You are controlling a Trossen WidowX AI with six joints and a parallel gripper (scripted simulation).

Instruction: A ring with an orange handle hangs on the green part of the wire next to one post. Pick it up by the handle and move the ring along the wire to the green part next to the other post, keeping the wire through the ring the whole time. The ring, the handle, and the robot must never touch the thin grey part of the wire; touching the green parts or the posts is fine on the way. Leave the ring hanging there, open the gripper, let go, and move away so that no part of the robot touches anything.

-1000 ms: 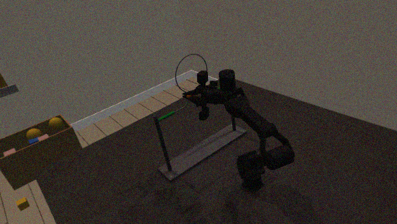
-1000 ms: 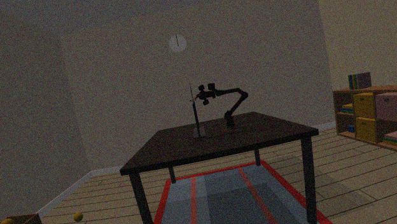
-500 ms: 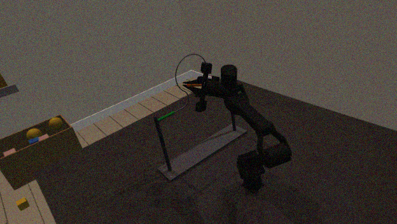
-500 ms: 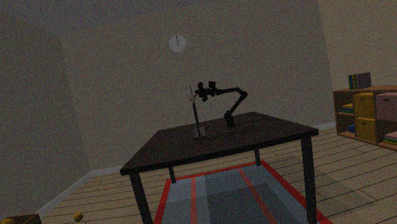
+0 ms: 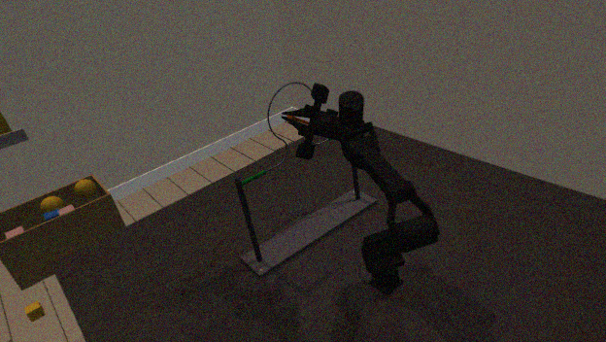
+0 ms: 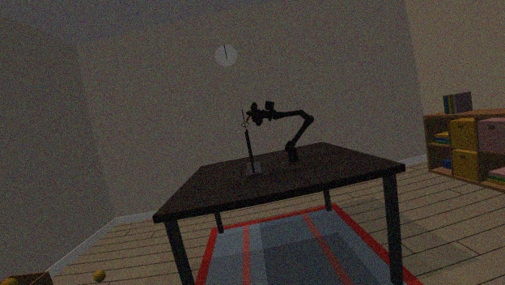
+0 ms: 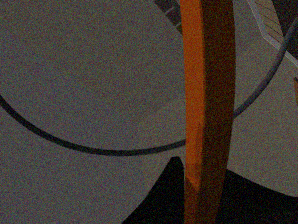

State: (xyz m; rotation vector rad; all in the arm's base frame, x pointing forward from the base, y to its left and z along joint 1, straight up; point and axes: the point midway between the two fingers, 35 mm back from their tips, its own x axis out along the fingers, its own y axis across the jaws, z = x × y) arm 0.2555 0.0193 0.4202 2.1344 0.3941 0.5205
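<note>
My gripper [image 5: 285, 116] [image 6: 248, 116] is shut on the orange handle [image 5: 298, 119] [image 6: 248, 119] [image 7: 206, 100], high above the base. In the exterior view a small dark ring [image 6: 244, 125] shows at the handle's lower end, around or beside the wire. The thin grey wire [image 5: 268, 111] [image 6: 243, 113] makes a tall loop; in the wrist view a dark curve, seemingly the wire [image 7: 120, 152], passes behind the handle. Whether anything touches the wire cannot be told. One green part [image 5: 254, 177] is at the near post [image 5: 250, 223]. The other green part is hidden behind the arm, by the far post [image 5: 355, 182].
The posts stand on a long grey base [image 5: 311, 224] on the dark table [image 6: 324, 172]. The arm [image 5: 386, 177] [image 6: 301, 129] reaches over the far half of the base from its right side. A bin with balls [image 5: 73, 233] and shelves [image 6: 457, 146] stand off the table.
</note>
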